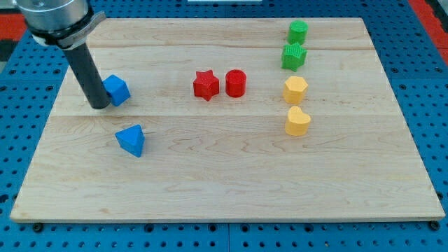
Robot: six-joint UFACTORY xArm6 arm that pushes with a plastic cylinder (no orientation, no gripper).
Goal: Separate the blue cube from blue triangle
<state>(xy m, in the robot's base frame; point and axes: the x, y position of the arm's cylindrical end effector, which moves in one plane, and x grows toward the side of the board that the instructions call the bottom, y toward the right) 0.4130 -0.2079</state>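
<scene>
- Counted by colour, eight blocks sit on the wooden desk (231, 182): two blue, two red, two green, two yellow.
- Blue pair, toward the view's left: the blue cube (117, 89) and, below it and slightly to the view's right, the blue triangle (131, 140). They are apart, with bare wood between them.
- The blue cube sits turned so that one corner edge faces the view's bottom; no long axis can be made out on it.
- The blue triangle lies with one point toward the view's left and its broader end toward the view's bottom right.
- Red pair, near the middle: the red star (205, 85) just beside the red cylinder (236, 82).
- Green pair, at the view's top right: the green cylinder (298, 31) above a ridged green block (294, 57), nearly touching.
- Yellow pair below them: a yellow hexagon (295, 89) above a yellow heart (297, 121).
- My tip (100, 106) stands against the blue cube's left side, above and left of the blue triangle.
- No gripper is fitted, so no spread or pinch can be told; the arm ends in a plain dark rod.
</scene>
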